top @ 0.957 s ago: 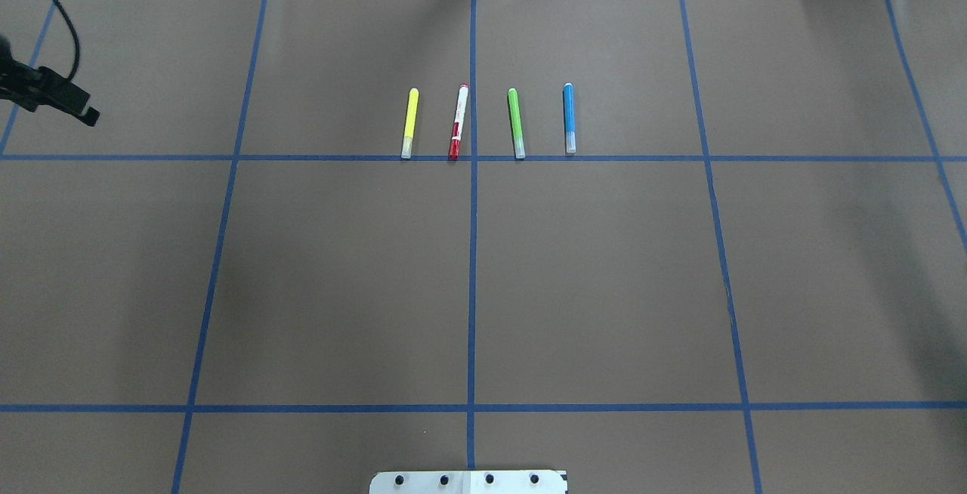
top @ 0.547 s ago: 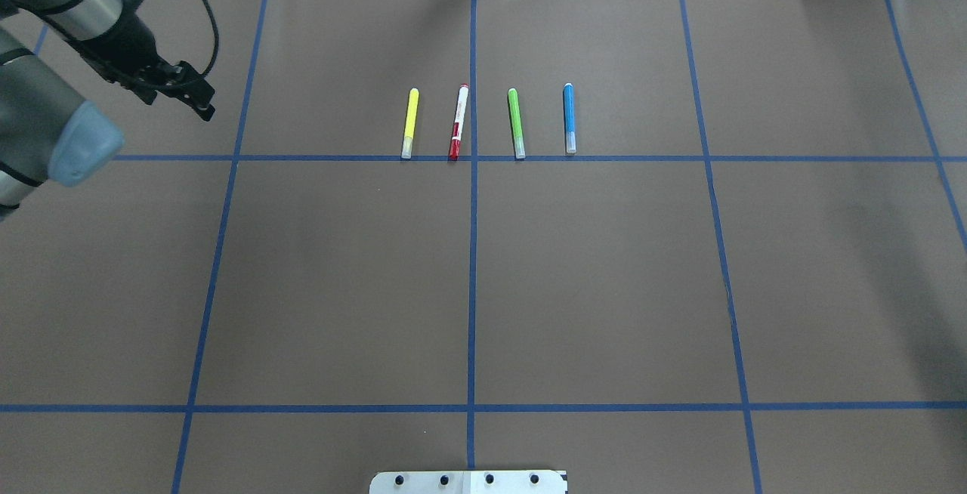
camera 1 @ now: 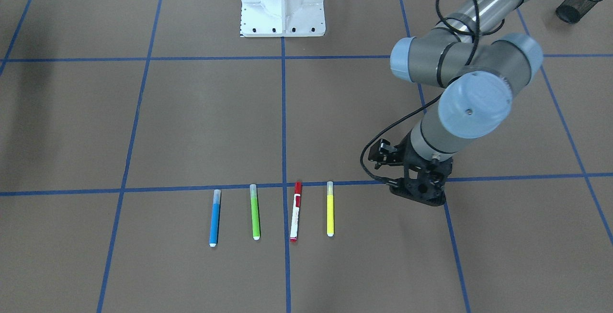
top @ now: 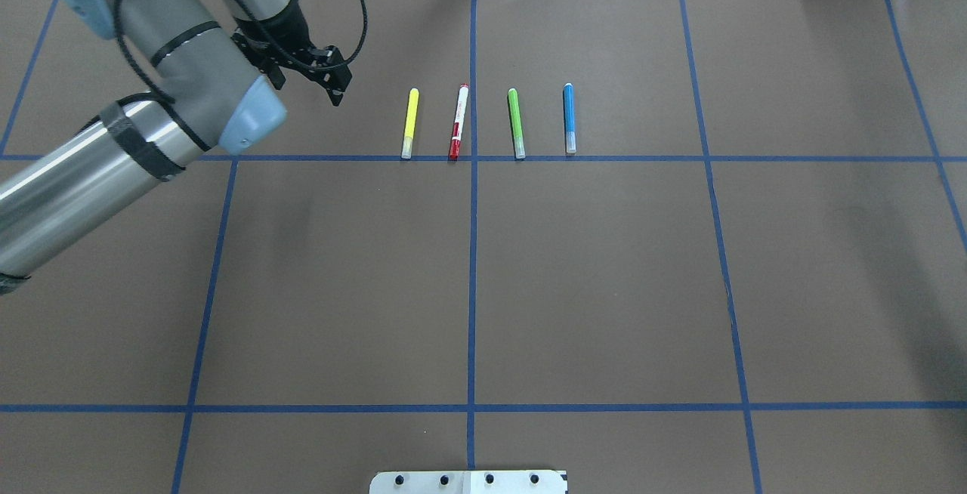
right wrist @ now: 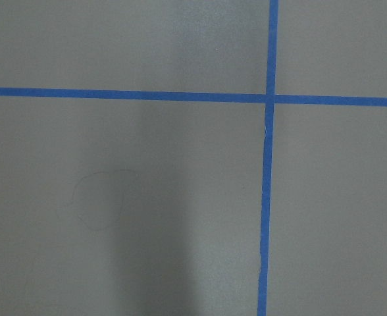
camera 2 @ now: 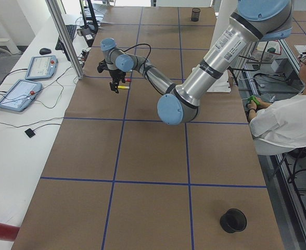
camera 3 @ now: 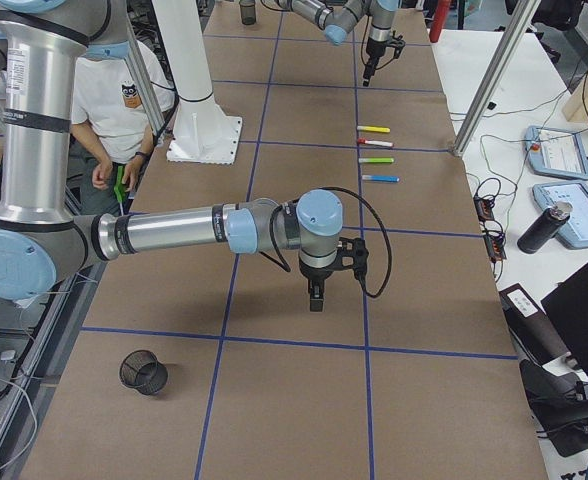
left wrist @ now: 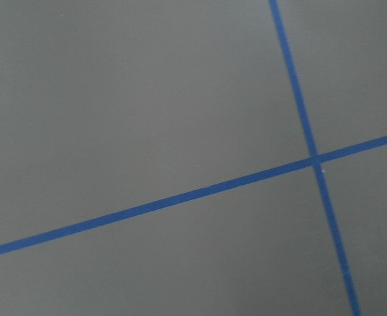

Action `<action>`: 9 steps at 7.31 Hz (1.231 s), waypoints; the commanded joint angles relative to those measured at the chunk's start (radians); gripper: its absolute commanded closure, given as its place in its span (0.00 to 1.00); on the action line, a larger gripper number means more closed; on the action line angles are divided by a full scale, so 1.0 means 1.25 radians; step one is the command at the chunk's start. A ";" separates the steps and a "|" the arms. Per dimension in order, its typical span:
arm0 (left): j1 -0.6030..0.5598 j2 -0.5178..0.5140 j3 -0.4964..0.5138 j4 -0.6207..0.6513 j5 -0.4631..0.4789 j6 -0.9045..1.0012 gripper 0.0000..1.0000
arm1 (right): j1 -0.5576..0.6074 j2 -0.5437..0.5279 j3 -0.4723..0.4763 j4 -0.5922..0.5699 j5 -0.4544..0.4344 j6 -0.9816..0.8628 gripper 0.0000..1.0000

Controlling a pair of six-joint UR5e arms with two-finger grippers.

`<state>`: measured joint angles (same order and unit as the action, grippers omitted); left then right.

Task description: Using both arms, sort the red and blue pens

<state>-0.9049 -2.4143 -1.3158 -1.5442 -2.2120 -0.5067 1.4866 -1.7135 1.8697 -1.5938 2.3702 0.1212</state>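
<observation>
The red pen (top: 458,122), white-barrelled with a red cap, lies second in a row of markers on the brown table. The blue pen (top: 569,118) lies at the row's right end. Across the table they show as the red pen (camera 1: 296,211) and the blue pen (camera 1: 215,217). My left gripper (top: 336,95) hangs just left of the row, beside the yellow marker. Its fingers are open and hold nothing. From the front it is the black left gripper (camera 1: 415,198), pointing down. My right gripper (camera 3: 316,305) hovers over bare table nearer the base, and it is open and empty.
A yellow marker (top: 409,122) and a green marker (top: 516,122) share the row. A black mesh cup (camera 3: 142,372) stands at the table's right end and another cup (camera 1: 570,11) at the left end. The white pedestal (camera 1: 282,2) stands mid-table. A person (camera 2: 288,120) sits behind the robot.
My left arm has swept in from the far left edge towards the markers; its gripper now hangs close to the yellow marker. The markers have not moved.
</observation>
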 commanded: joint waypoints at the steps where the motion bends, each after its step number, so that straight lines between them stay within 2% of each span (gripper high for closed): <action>1: 0.027 -0.127 0.161 -0.050 0.018 -0.022 0.03 | 0.001 0.006 0.000 0.000 -0.001 0.000 0.00; 2: 0.051 -0.182 0.256 -0.138 0.084 -0.046 0.03 | 0.005 0.007 0.000 0.001 -0.001 0.000 0.00; 3: 0.068 -0.190 0.302 -0.228 0.131 -0.080 0.05 | 0.007 0.010 0.000 0.000 -0.003 0.000 0.00; 4: 0.070 -0.206 0.338 -0.244 0.135 -0.081 0.09 | 0.008 0.010 0.000 0.001 -0.003 0.000 0.00; 5: 0.077 -0.249 0.400 -0.275 0.165 -0.082 0.10 | 0.008 0.011 0.000 0.001 -0.003 0.000 0.00; 7: 0.097 -0.280 0.466 -0.333 0.177 -0.096 0.10 | 0.008 0.010 0.000 0.001 -0.003 -0.001 0.00; 8: 0.114 -0.303 0.522 -0.372 0.210 -0.118 0.10 | 0.008 0.010 0.000 0.001 -0.003 0.000 0.00; 9: 0.126 -0.313 0.557 -0.404 0.227 -0.138 0.17 | 0.008 0.010 0.000 0.001 -0.003 0.000 0.00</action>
<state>-0.7686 -2.7822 -0.6855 -1.9951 -1.9602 -0.6494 1.4971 -1.7010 1.8701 -1.5923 2.3669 0.1208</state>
